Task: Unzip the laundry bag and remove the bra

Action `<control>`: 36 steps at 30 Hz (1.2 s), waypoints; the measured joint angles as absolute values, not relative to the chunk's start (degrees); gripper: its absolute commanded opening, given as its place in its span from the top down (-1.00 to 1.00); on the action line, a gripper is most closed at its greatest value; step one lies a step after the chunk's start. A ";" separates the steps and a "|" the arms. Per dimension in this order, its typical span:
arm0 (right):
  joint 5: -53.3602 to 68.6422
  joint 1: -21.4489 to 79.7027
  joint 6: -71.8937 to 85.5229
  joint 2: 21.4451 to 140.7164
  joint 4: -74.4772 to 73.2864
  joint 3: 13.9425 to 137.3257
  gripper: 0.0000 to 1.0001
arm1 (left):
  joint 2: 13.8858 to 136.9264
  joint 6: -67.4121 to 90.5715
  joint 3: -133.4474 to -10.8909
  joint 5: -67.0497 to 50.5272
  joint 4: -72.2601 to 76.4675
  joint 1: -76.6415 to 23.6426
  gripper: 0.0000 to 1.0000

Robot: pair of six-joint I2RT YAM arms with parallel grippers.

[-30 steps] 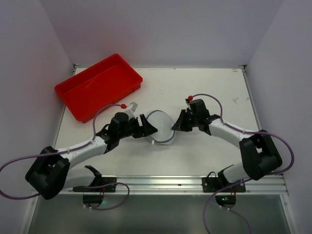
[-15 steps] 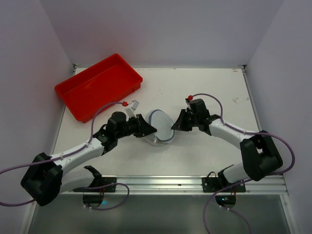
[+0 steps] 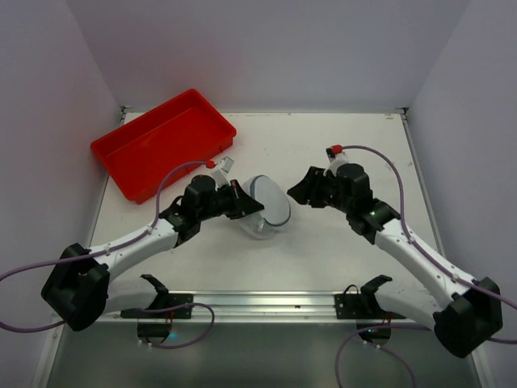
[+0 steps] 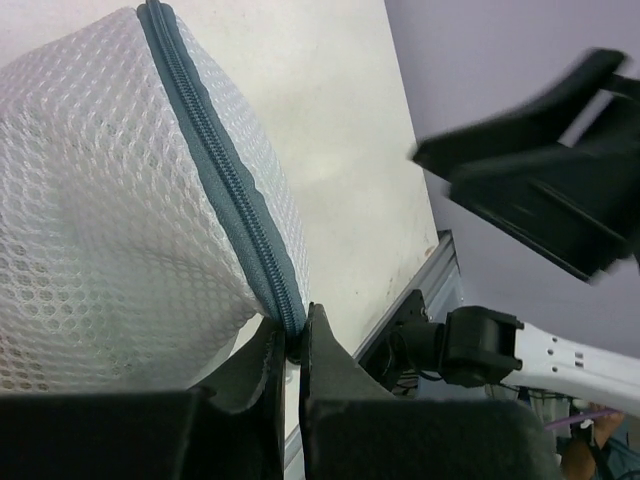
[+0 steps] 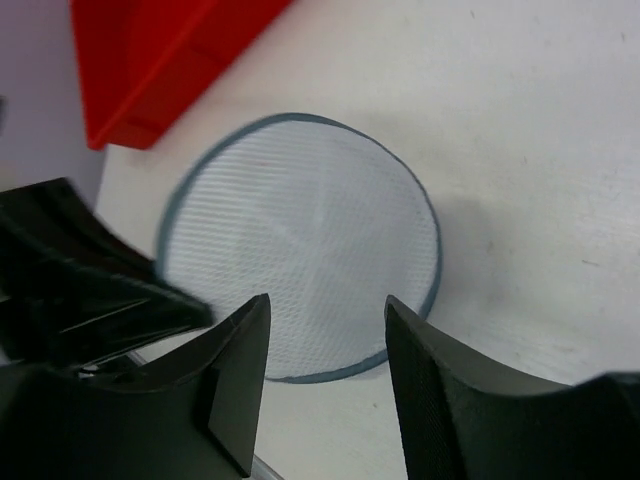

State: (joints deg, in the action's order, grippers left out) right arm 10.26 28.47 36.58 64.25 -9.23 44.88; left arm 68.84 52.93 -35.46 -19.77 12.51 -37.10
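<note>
The laundry bag, a small round white mesh drum with blue-grey zip trim, stands tilted on its side mid-table. My left gripper is shut on the zip trim at the bag's left edge; in the left wrist view the jaws pinch the zip's lower end. My right gripper hovers just right of the bag, open and apart from it. The right wrist view shows the bag's round face beyond the spread fingers. The bra is hidden; nothing of it shows through the mesh.
A red rectangular tray lies at the back left, also in the right wrist view's top corner. A metal rail runs along the table's near edge. Purple walls close in on the left, back and right.
The left gripper closed onto the bag's zip trim and shifted slightly back. The right gripper let go of the bag, opened, and drew back to the right.
</note>
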 measured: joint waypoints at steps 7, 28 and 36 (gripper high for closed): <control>7.84 36.36 37.45 48.25 -4.19 39.75 0.12 | 71.59 57.76 -38.72 -14.48 9.85 -37.34 1.00; -2.28 52.14 50.09 67.48 11.79 36.10 0.37 | 68.49 69.95 -37.36 -5.19 6.57 -38.04 1.00; -3.70 52.18 51.59 70.83 14.15 36.10 0.39 | 68.49 70.96 -36.97 -5.06 6.52 -38.09 1.00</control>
